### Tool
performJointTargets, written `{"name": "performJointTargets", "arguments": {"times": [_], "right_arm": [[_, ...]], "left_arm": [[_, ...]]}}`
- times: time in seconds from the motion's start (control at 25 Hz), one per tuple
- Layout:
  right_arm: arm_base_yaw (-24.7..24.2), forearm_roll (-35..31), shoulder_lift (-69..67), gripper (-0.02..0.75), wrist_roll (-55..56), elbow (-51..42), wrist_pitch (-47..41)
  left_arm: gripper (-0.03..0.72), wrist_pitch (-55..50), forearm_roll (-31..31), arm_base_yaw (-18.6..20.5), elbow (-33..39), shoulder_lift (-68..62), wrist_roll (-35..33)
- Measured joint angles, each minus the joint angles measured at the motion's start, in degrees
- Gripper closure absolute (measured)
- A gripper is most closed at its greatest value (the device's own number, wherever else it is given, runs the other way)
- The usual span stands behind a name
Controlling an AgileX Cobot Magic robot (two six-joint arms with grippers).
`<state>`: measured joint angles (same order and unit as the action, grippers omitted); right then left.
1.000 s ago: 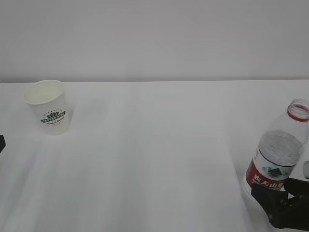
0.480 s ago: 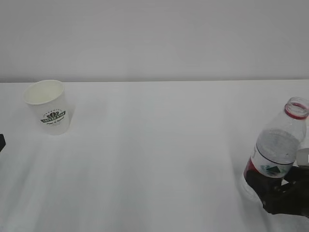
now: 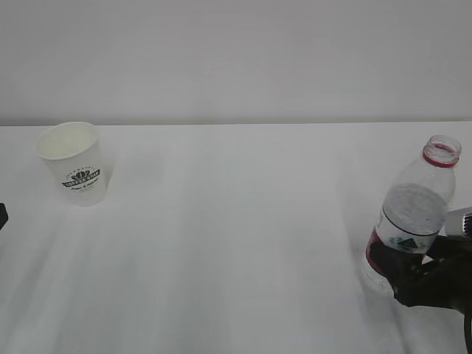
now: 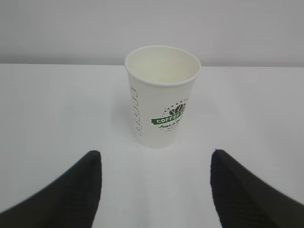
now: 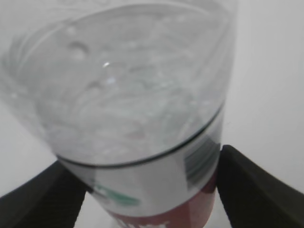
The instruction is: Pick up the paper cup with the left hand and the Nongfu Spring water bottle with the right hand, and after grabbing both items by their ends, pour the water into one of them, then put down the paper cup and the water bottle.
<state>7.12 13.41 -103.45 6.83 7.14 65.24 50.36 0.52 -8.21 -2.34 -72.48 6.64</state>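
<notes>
The white paper cup (image 3: 74,164) with its dark green logo stands upright at the far left of the table. In the left wrist view the paper cup (image 4: 162,95) is straight ahead of my left gripper (image 4: 156,159), which is open, with the cup beyond its fingertips. Only a black sliver of that arm (image 3: 2,215) shows in the exterior view. My right gripper (image 3: 413,276) is open around the labelled lower part of the Nongfu Spring water bottle (image 3: 413,210), which leans with its uncapped red-ringed neck up and to the right. Its fingers (image 5: 247,190) are on either side of the bottle (image 5: 133,95), and clear water shows inside it.
A white table (image 3: 236,243) runs back to a plain pale wall (image 3: 236,59). Nothing else stands between the cup on the left and the bottle on the right.
The right gripper has nudged the bottle a little to the left. The cup and the left gripper have not moved.
</notes>
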Motion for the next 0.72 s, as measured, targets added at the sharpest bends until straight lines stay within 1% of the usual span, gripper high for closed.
{"name": "performJointTargets", "arguments": {"times": [0.72], "right_arm": [[0.00,-0.47,0.00,0.108,-2.31,2.56,0.22]], "left_arm": [[0.171,0.59,-0.09,0.00,0.00,0.00,0.00]]}}
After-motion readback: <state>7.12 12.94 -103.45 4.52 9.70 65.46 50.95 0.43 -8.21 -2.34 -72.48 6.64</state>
